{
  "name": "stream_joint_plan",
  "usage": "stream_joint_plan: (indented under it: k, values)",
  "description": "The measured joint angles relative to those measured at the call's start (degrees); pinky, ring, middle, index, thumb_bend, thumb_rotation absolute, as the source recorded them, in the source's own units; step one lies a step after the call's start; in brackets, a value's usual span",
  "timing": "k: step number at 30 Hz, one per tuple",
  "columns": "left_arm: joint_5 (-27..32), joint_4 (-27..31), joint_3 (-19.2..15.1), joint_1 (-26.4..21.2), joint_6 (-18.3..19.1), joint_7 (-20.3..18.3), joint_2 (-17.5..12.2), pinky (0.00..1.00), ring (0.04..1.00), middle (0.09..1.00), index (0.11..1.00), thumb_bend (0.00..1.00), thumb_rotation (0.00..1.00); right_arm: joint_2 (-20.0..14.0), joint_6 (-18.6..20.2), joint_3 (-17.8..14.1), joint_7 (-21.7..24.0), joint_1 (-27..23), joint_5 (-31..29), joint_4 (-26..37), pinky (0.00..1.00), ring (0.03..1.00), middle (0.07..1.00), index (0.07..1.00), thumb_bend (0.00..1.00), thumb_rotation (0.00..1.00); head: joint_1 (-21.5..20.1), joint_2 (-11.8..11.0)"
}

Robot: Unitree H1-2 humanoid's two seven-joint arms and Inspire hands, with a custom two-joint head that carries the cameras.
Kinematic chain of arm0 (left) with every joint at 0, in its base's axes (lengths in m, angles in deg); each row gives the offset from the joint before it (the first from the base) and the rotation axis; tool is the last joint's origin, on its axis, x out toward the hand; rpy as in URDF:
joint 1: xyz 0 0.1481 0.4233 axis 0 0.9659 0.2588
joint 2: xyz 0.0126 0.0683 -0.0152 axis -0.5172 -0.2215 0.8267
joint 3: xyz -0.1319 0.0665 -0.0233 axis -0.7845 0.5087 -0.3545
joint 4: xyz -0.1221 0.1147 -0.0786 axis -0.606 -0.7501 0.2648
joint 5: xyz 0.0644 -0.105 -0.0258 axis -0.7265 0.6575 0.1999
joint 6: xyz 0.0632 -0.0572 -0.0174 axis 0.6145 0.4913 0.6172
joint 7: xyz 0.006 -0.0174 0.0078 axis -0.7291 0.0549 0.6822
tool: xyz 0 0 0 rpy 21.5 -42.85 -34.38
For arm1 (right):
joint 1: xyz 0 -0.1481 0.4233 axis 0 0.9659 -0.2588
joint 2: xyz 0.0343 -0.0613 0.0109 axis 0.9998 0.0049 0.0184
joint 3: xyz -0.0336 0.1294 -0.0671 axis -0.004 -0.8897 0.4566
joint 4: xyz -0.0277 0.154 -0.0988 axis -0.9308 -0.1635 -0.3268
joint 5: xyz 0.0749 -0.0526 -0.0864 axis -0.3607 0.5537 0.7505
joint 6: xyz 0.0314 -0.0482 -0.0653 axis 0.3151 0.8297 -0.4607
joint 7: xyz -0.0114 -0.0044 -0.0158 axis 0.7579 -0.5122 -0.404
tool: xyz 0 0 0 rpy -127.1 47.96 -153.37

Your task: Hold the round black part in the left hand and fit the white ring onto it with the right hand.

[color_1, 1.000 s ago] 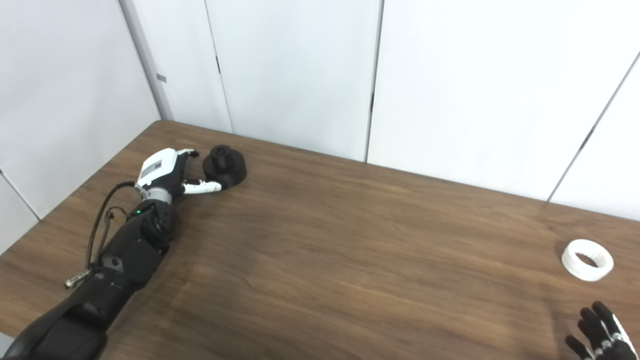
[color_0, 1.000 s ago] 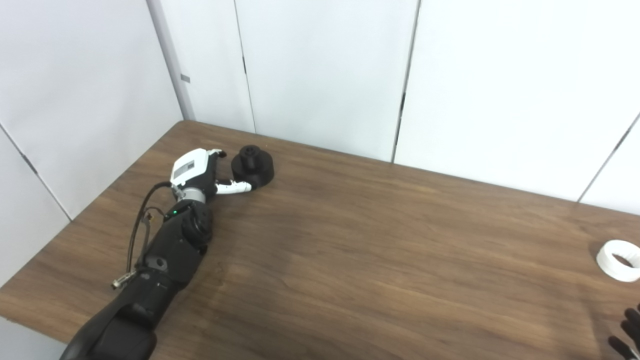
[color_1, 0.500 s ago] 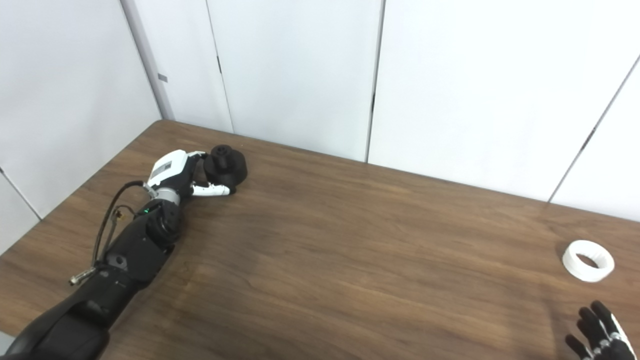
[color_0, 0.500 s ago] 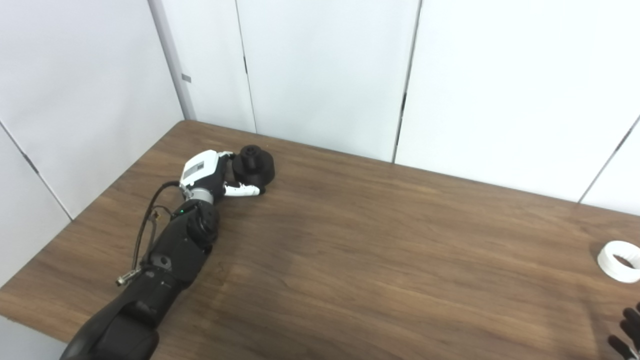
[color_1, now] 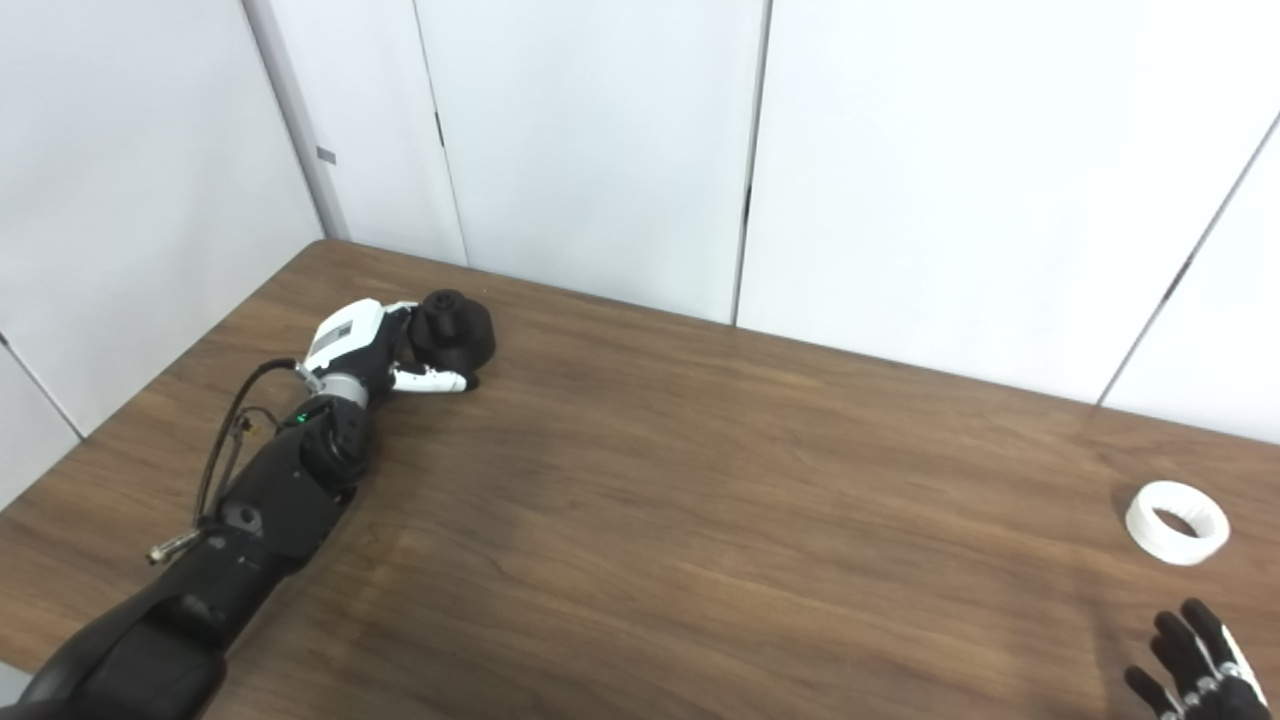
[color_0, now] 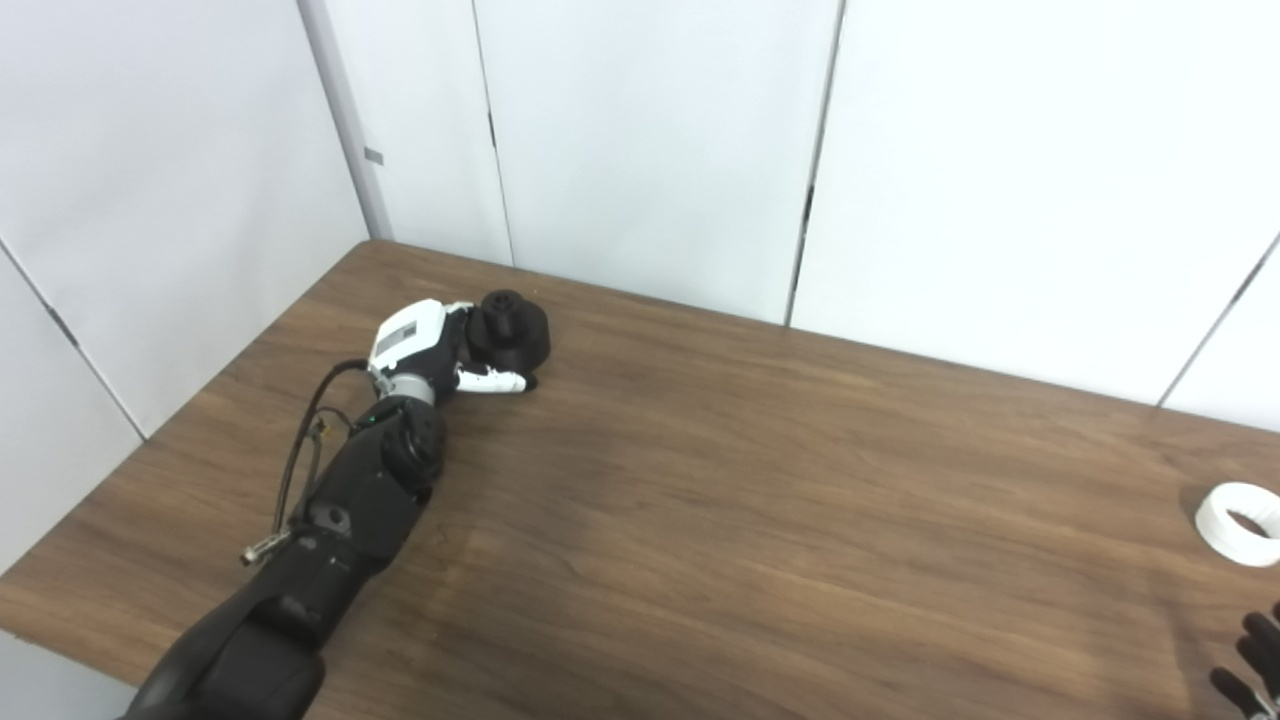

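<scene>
The round black part (color_0: 510, 333) stands on the wooden table (color_0: 760, 520) near its far left corner. My left hand (color_0: 430, 345) is pressed against the part's left side and cups it. The white thumb (color_0: 492, 381) stretches along the front of its base, while the fingers reach behind and are mostly hidden. The part rests on the table. The white ring (color_1: 1176, 521) lies flat near the right edge. My right hand (color_1: 1192, 668) shows only spread black fingertips at the bottom right corner, a short way in front of the ring, holding nothing.
White wall panels (color_0: 650, 150) close off the table's back and left sides. The left arm (color_0: 330, 530) lies across the table's left part, with a cable looped beside it.
My left hand has slid right and closed in on the black part, from beside it to cupping it. The right hand has stayed in place at the frame edge. The ring has not moved.
</scene>
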Motion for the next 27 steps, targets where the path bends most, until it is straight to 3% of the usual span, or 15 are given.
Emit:
stream_joint_plan:
  k: [17, 25, 26, 27]
  values:
    - [-0.66, -2.25, 2.09, -2.03, 1.45, 2.44, 0.99, 1.0, 0.963, 0.913, 0.835, 1.0, 0.46, 0.02, -0.04, 0.17, 0.0, 0.2, 0.43, 0.11, 0.84, 0.914, 0.888, 0.911, 0.78, 0.93, -0.44, 0.26]
    - [-0.48, -2.26, 1.75, -2.2, 1.51, 4.84, 1.74, 0.99, 0.915, 0.849, 0.683, 1.0, 0.41, 0.02, -0.04, 0.25, 0.0, 0.26, 0.57, 0.12, 0.87, 0.923, 0.891, 0.913, 0.8, 0.94, -0.44, 0.35]
    - [-0.43, -2.32, 1.67, -2.2, 1.39, 5.18, 1.81, 0.97, 0.891, 0.817, 0.613, 0.93, 0.31, 0.02, -0.04, 0.25, 0.0, 0.27, 0.58, 0.12, 0.87, 0.92, 0.894, 0.914, 0.81, 0.94, -0.44, 0.35]
    - [-0.33, -2.58, 1.43, -2.2, 0.99, 5.88, 1.93, 0.96, 0.884, 0.808, 0.595, 0.92, 0.28, 0.02, -0.04, 0.24, 0.0, 0.28, 0.6, 0.12, 0.87, 0.919, 0.894, 0.914, 0.81, 0.94, -0.44, 0.35]
